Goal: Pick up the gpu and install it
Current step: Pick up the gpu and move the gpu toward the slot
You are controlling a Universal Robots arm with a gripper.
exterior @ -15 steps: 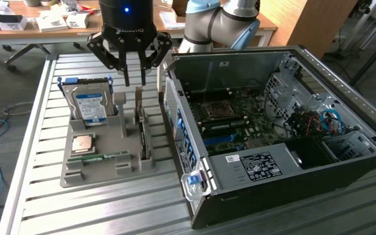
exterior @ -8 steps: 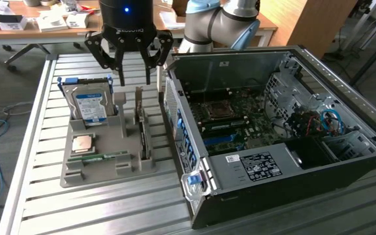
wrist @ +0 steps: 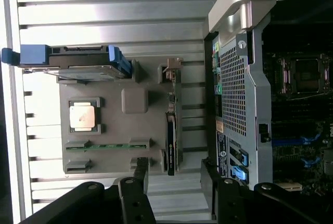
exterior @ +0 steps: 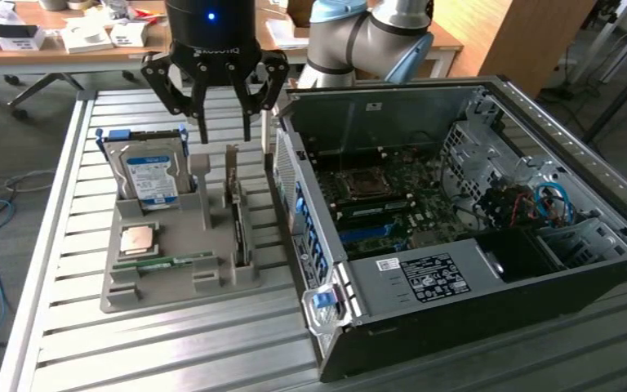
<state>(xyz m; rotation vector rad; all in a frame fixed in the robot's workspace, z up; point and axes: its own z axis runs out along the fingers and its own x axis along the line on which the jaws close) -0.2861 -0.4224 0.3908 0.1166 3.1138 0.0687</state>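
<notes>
Currently, the gripper (exterior: pixel 229 131) is hovering with jaws spread wide, holding nothing, above the gpu (exterior: pixel 241 233). The gpu is standing on edge in the gray tray (exterior: pixel 172 284), just beside the computer case (exterior: pixel 531 261), on the exterior view's left of it.

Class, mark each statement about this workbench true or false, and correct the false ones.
1. The robot hand grips the thin flat graphics card. False: the hand is open and empty, above the tray.
2. The graphics card stands on edge in the grey plastic tray. True.
3. The black computer case is closed. False: its side is open, showing the motherboard.
4. The silver hard drive with blue label sits in the tray. True.
</notes>
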